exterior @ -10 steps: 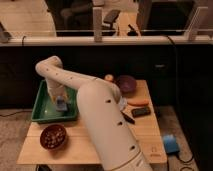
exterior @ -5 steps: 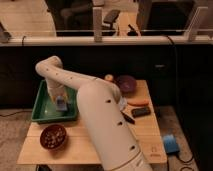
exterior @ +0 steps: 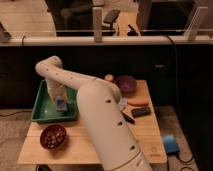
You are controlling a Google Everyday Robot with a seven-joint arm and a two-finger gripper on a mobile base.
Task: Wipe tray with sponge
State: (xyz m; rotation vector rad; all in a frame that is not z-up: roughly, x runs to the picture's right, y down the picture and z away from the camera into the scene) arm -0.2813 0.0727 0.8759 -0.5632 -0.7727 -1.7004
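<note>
At the lower left of the frame, a round dark brown bowl [exterior: 53, 136] sits on the light wooden tabletop [exterior: 145, 140] near its front edge, with small reddish-brown pieces inside it. Just above the bowl, at centre left, lies the large green rectangular plastic tray [exterior: 42, 109] with raised sloping sides; its long axis runs roughly front to back, away from the tabletop's front edge.

Inside the tray, toward its right half, the small light blue sponge [exterior: 61, 104] rests on the tray floor. It is too small and too covered from above to tell which way its long side points. The end effector [exterior: 59, 98] of the white robot arm [exterior: 102, 120] comes down from the upper left and stands directly on the sponge; whether its fingers are spread or closed cannot be told from here.

The arm's thick white body fills the middle of the frame, running down to the lower centre. To its right, at upper centre right of the tabletop, stands a round dark purple bowl [exterior: 125, 83], with a small pale round fruit [exterior: 109, 78] just left of it. Lower right of these lie an orange carrot-shaped object [exterior: 138, 102] and a black rectangular block [exterior: 140, 112]. On the floor at the lower right is a bright blue object [exterior: 170, 143].
</note>
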